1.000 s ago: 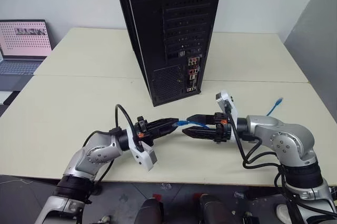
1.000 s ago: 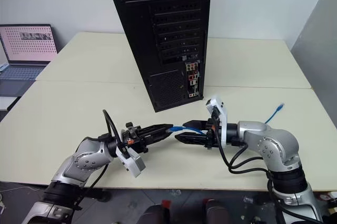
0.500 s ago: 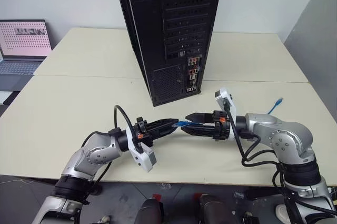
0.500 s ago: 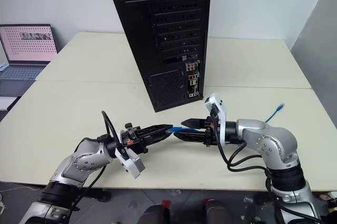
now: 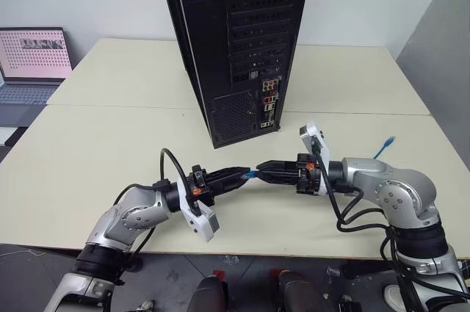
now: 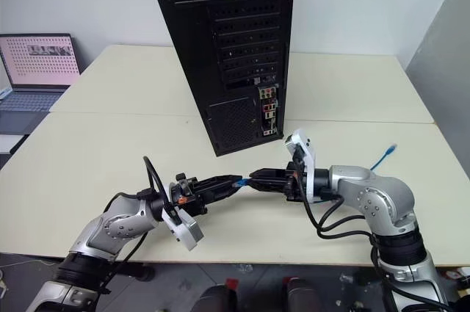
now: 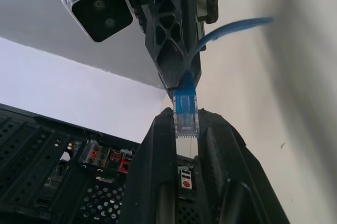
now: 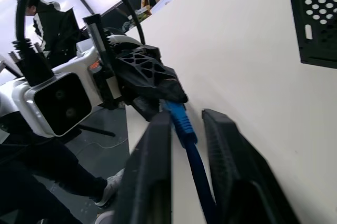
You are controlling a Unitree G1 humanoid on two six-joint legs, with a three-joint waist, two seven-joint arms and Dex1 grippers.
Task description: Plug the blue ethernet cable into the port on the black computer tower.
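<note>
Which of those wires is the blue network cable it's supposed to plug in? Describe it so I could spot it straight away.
Start at the black computer tower standing on the pale table. In front of it the left gripper and right gripper meet tip to tip, and the blue ethernet cable is pinched between them, its far end lying near the table's right edge. It is thin and bright blue, while the robot's own cables are thick and black.

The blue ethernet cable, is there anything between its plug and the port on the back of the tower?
Nothing visible blocks the way. The blue ethernet cable hangs between the left pincer and right pincer, in front of the black computer tower. Only bare table lies between it and the socket cluster.
</note>
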